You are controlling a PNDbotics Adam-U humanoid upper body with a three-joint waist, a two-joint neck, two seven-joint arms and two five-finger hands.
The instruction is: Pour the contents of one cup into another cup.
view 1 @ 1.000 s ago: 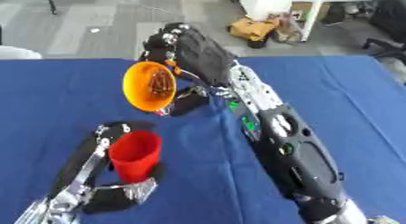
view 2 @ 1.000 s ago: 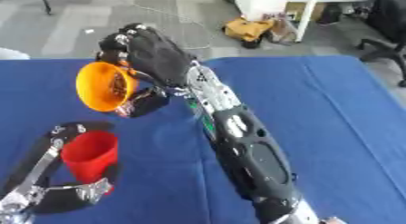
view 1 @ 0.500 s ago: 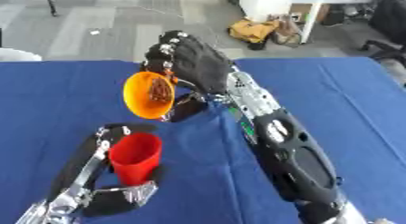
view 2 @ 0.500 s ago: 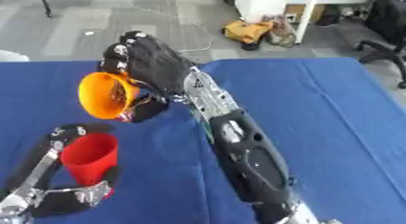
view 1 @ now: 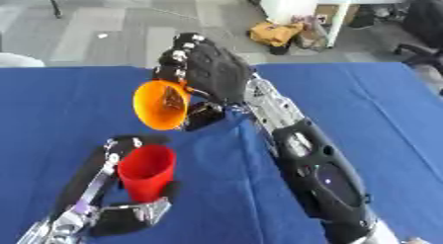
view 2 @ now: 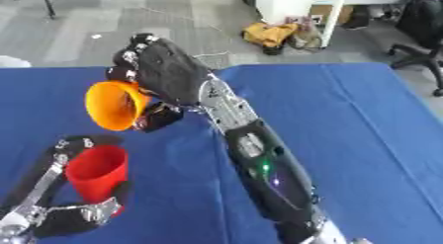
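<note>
left eye view: right hand (view 1: pixel 212 70) curled round orange plastic cup (view 1: pixel 161 104), held in the air over the blue cloth-covered table (view 1: pixel 69 104), tipped on its side with the mouth facing left and slightly down. brown clump of contents made out inside. red plastic cup (view 1: pixel 145 171) upright on the table, near-left, below and just nearer than the orange one. left hand (view 1: pixel 108 188) wrapped about the red cup, fingers on its left side and thumb at the base.

right eye view: same layout. orange cup mouth (view 2: pixel 110 105) sits up and a little to the right of the red cup's rim (view 2: pixel 95 161), apart, not touching. nothing seen falling between them; red cup's inside not readable.

judgement: grasp, lift and tilt done; pour not finished. left to do: finish pour, confirm empty, bring orange cup upright, set down.
</note>
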